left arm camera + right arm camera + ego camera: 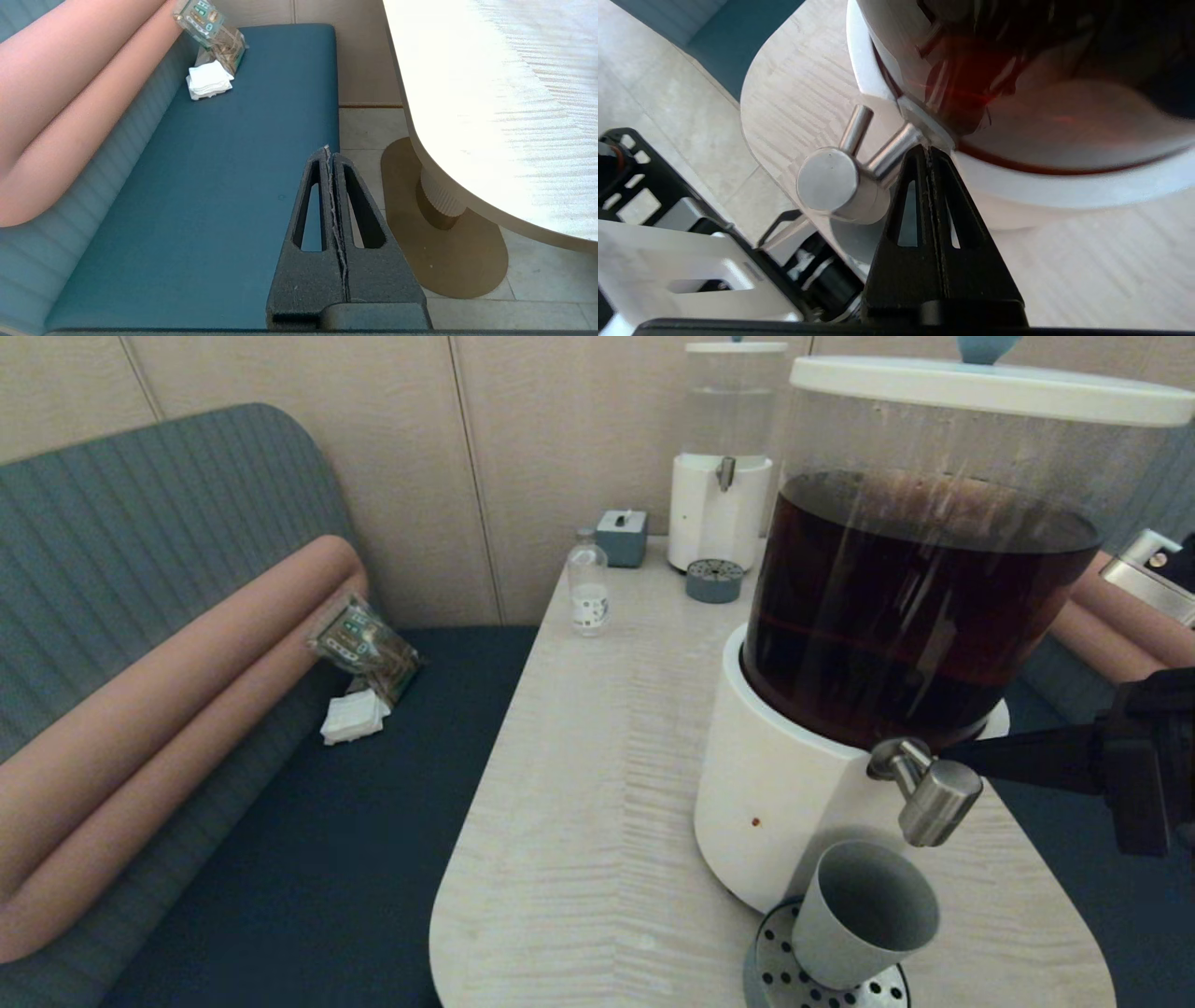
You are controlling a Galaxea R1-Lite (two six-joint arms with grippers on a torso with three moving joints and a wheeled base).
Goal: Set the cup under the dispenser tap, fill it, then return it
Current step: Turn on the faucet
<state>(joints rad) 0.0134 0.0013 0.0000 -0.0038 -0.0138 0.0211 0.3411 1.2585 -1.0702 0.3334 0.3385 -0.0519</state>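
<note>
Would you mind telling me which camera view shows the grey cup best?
The head view: the cup shows whole, standing on the perforated drip tray below the dispenser tap. The right wrist view shows the tap but only part of the cup; the left wrist view shows neither.

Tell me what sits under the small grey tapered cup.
A perforated steel drip tray lies under the small grey tapered cup, which stands upright on it; the tray's part beneath the cup is hidden.

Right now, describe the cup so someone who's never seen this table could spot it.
Find the big dispenser of dark brown liquid on the pale table. Below its steel tap, on the perforated drip tray, stands the cup: small, plain grey, handleless, unlike the clear labelled bottle farther back.
</note>
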